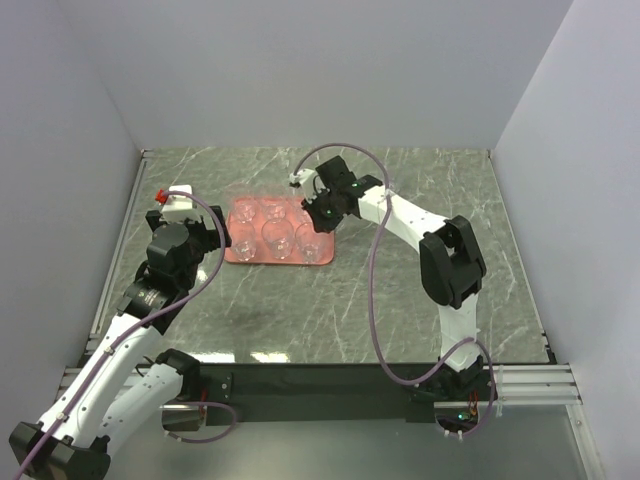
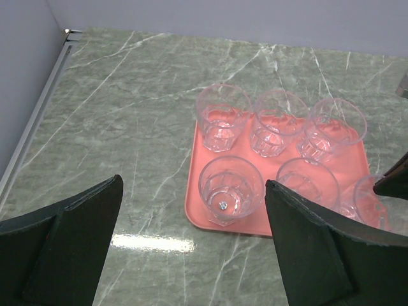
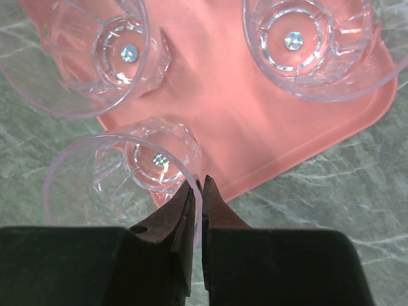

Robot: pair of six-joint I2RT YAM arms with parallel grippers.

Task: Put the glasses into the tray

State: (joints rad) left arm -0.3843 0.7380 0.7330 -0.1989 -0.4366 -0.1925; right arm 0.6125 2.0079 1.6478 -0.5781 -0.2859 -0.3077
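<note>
Counter of grey-green veined stone fills the workspace, and left of its middle sits the flat salmon-pink rectangular tray with a low rim. Inside the tray's outline stand the small clear round drinking glasses. There are six as far as the views show, three in the far row and three in the near row, all upright and close together. Five stand free of either hand. The sixth glass is at the tray's near right corner, its base over the pink just inside the rim. Whether it rests fully on the tray or hangs a touch above it cannot be told. The right hand is clamped on that glass, its two dark fingers pinched together on the thin wall at the rim. The left hand hovers above the counter just beside the tray's left edge, fingers spread wide with nothing between them. Judged from this, the task is nearly finished, since every glass in sight is within the tray. What remains is for the right hand to let go of the last one and lift clear without tipping it or knocking its neighbours.
</note>
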